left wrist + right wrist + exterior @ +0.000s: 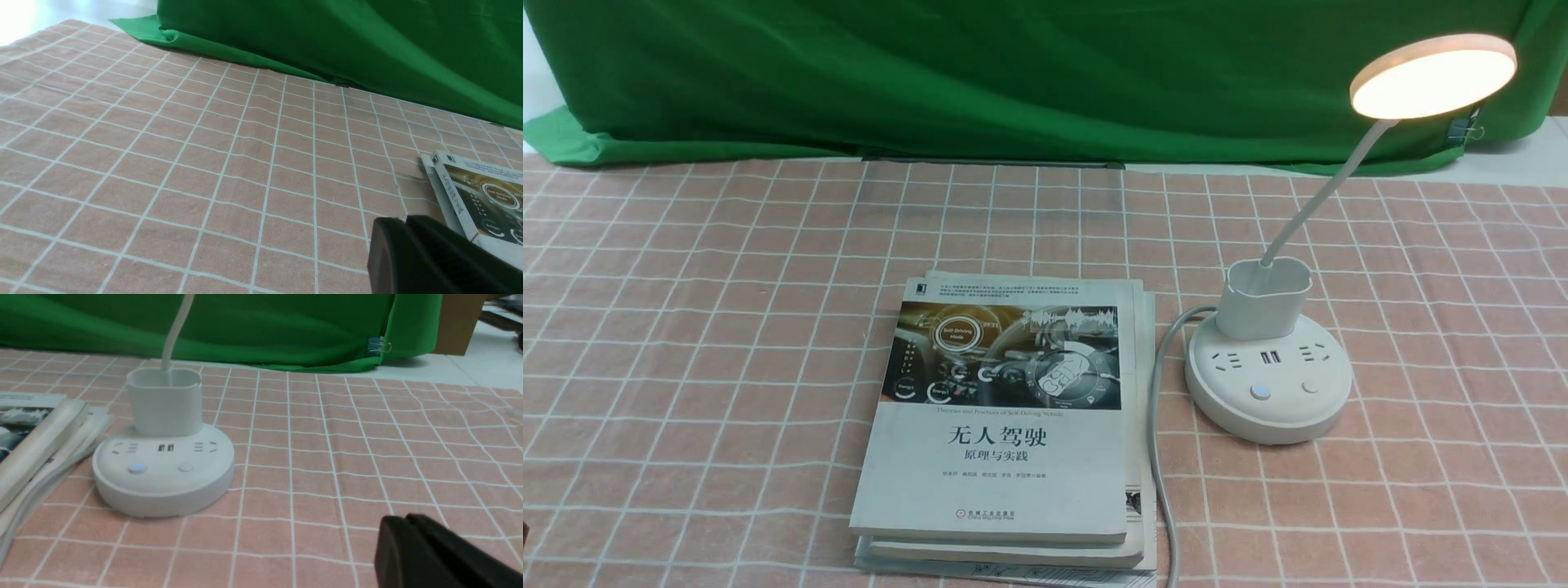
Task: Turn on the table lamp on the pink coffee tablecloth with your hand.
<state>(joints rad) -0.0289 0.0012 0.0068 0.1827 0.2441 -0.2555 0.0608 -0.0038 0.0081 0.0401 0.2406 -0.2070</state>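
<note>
Table lamp (1269,376), already glowing, stands upright on the gridded pink cloth (1029,220) just beside the books (1005,408), nearer the right end effector (408,547), whose fingers are pressed together, well apart from its buttons.

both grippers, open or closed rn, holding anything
left gripper: closed, holding nothing
right gripper: closed, holding nothing

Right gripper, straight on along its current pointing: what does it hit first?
Likely the bare pink tablecloth beside the lamp, if it's angled down; no object shows directly ahead. Depth and tilt unclear from the right wrist view.
</note>
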